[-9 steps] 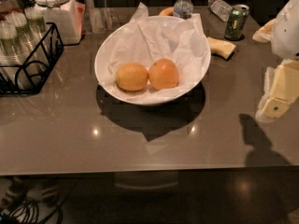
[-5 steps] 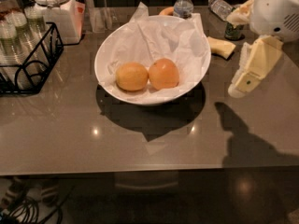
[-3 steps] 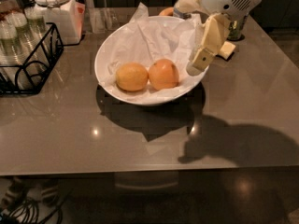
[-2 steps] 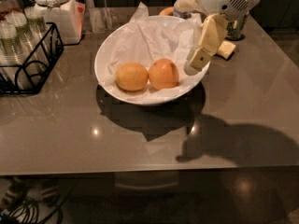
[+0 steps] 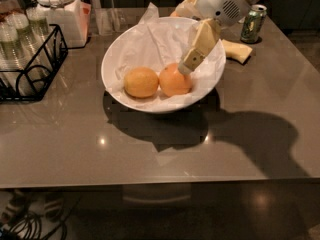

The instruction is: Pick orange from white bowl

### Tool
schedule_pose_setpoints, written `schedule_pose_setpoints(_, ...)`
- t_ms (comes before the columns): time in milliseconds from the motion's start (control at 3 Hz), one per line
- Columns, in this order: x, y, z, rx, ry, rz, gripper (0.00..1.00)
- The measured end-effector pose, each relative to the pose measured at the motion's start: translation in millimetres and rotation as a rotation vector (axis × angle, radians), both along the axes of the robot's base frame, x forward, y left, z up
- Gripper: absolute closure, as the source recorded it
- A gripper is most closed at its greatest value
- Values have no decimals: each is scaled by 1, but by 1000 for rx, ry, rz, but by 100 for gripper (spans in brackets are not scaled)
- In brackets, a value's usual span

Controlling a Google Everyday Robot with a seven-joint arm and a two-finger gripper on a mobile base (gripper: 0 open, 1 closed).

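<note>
Fruit lies side by side in the white bowl (image 5: 111, 79), cradled low by crumpled paper (image 5: 150, 39) that keeps both pieces from rolling. The orange (image 5: 174, 82), the deeper reddish one, sits on the right, touching the paler fruit (image 5: 141, 82) on its left. We see the gripper (image 5: 187, 65) reaching down at a slant from the upper right, its tip at the orange's upper right side, touching it or just short. We judge that this slant clears the bowl's far rim and comes in on the side away from the paler fruit, so the neighbour is not nudged. The gripper is spread open; the orange is not yet lifted.
</note>
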State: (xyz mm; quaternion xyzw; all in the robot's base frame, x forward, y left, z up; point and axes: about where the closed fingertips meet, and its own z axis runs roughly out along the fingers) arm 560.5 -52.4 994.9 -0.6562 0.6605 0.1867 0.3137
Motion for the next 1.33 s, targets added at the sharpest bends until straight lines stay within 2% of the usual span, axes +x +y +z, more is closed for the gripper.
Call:
schedule_pose_setpoints(333, 1, 0, -1, 0, 2, 0, 19)
schedule_pose_setpoints(667, -2, 10, -7, 4, 8, 21, 20)
schedule_pose_setpoints(1333, 9, 15, -38, 42, 79, 3, 17)
